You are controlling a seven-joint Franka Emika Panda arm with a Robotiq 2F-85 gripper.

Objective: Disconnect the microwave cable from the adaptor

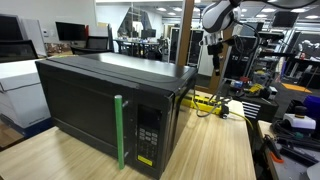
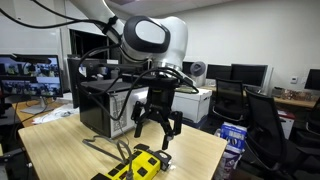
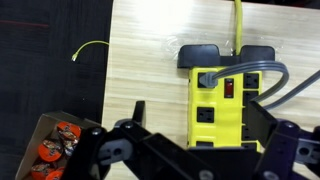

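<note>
Nothing is disconnected yet. In the wrist view the adaptor (image 3: pixel 215 105) lies on the counter (image 3: pixel 150 90), just beside the microwave (image 1: pixel 100 100). A grey plug sits at its far end (the microwave cable (image 3: pixel 200 53) is probably this one, though I cannot tell for sure). The gripper (image 2: pixel 157 133) hovers above, fingers (image 2: pixel 138 126) spread wide and empty. Descending, gripping and pulling are all left to do.
</note>
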